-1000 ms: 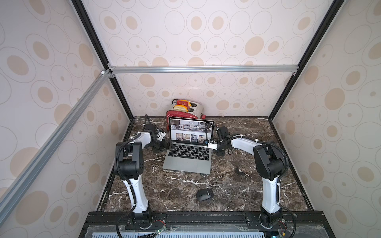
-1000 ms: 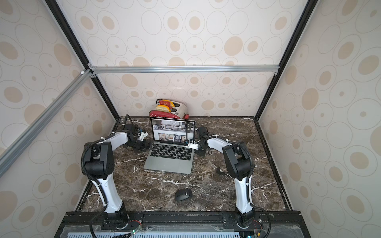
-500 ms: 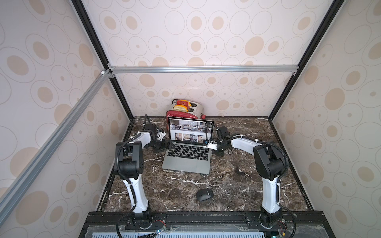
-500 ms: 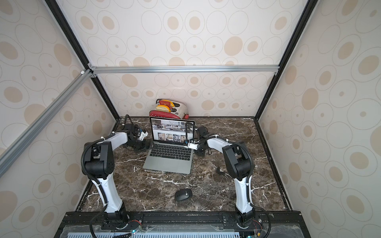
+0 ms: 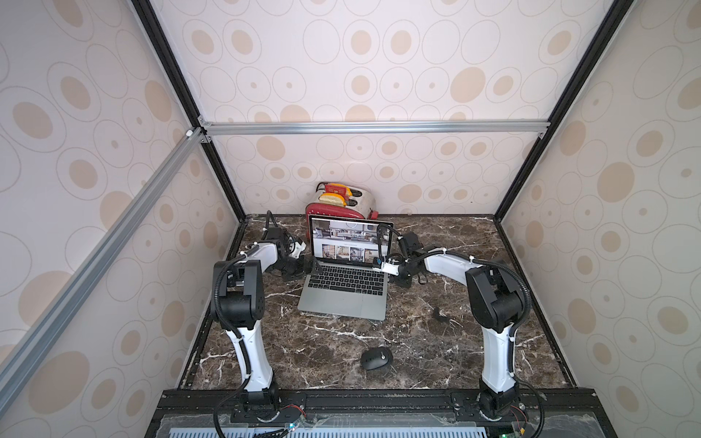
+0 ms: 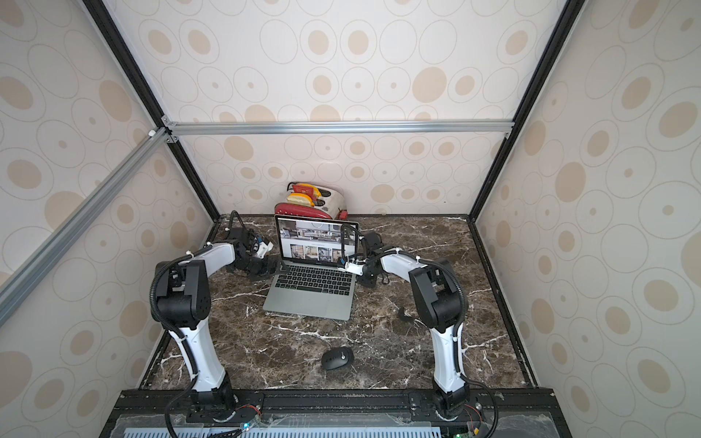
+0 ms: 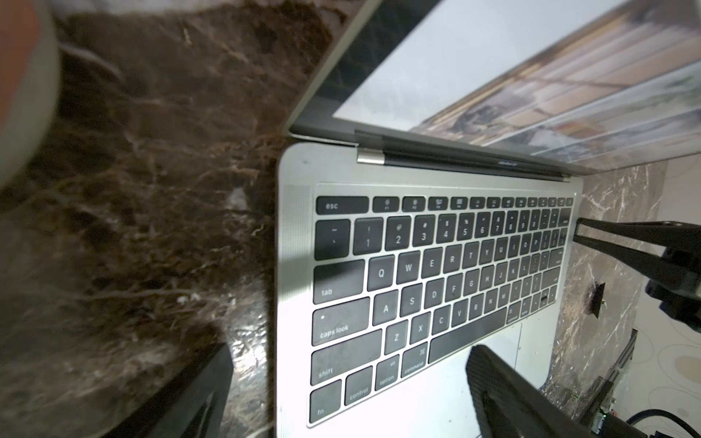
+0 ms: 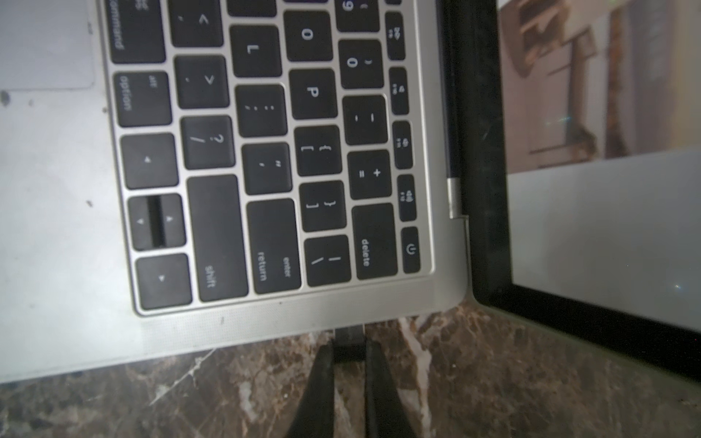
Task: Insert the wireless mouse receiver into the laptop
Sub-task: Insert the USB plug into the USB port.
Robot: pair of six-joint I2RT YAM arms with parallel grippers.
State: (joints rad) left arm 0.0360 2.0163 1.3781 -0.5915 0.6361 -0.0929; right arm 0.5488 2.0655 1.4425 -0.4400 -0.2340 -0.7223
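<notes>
Table [image 5: 417,341]: dark marble, seen in both top views. Laptop [image 5: 343,301] sits mid-table with the lid open and the screen lit. Toaster [image 5: 343,203] stands right behind the lid, at the back wall. Mouse [image 5: 375,358] lies near the front, well apart from the laptop. I also see a small black bit [image 5: 438,314] on the marble to the right of the laptop; can't tell what it is.

Left gripper [image 7: 351,350] is at the laptop's left edge, holding nothing. Left fingers [image 7: 508,394] are spread wide and straddle that edge, one over the marble and one over the trackpad corner. I can't tell if either touches.

Right gripper [image 8: 349,350] is low at the laptop's right edge, near the hinge corner. Right fingers [image 8: 320,379] are nearly together, pinching the receiver [image 8: 349,335] from both sides.

The receiver is a small dark block, about level with the backslash and delete keys. Its front end touches the laptop's side edge. I can't tell how deep it sits in the port.
</notes>
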